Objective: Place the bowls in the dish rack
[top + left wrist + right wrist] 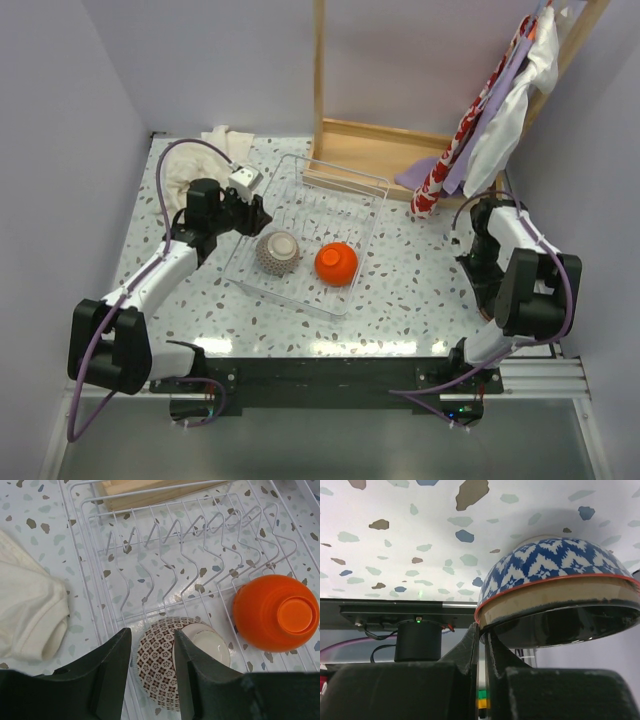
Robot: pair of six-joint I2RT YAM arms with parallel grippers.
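The dish rack [350,205] of thin clear bars stands mid-table. Two bowls lie upside down in it: a brown-patterned bowl [278,253] [160,665] with a pale foot ring, and an orange bowl [336,262] [276,612] to its right. My left gripper [249,215] [152,632] hovers open over the patterned bowl's left part, touching nothing that I can see. In the right wrist view my right gripper [481,629] is shut on the rim of a blue-and-white zigzag bowl [555,562] whose foot is close to the tabletop. The right arm hides this bowl in the top view.
A crumpled white cloth [188,172] [30,607] lies left of the rack. A wooden tray-like frame [372,148] with a tall post stands behind the rack. Red, purple and white cloths [490,120] hang at the back right. The black base rail [395,611] runs close to the right gripper.
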